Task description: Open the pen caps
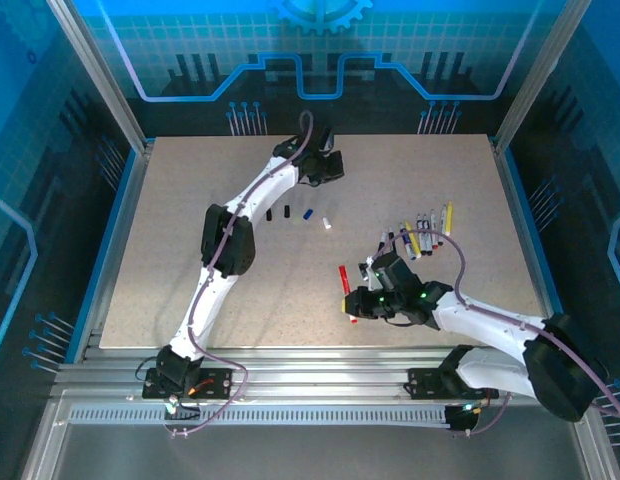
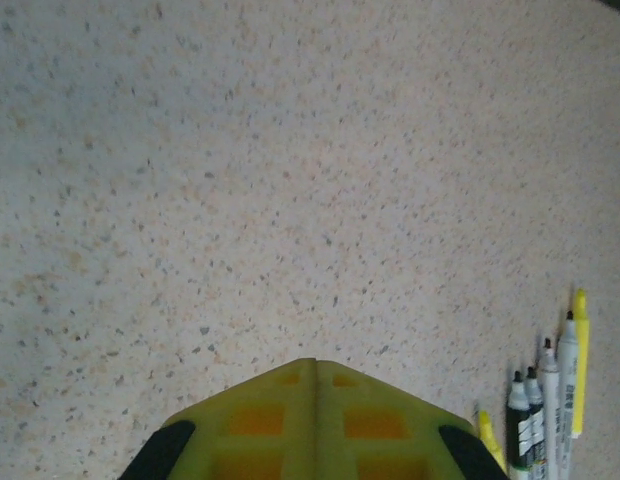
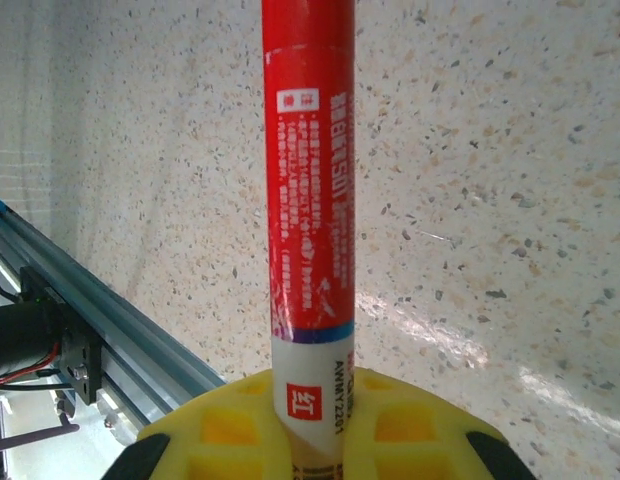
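Several loose pen caps lie in a row mid-table: two black ones, a blue one and a white one. My right gripper is shut on a red marker pen, which sticks out forward from between the yellow fingers; its far end runs out of the wrist view. My left gripper hovers over the far part of the table beyond the caps, jaws pressed together with nothing between them.
A row of pens, white, black and yellow, lies right of centre on the speckled table. Aluminium rails run along the near edge, and framed walls enclose the sides.
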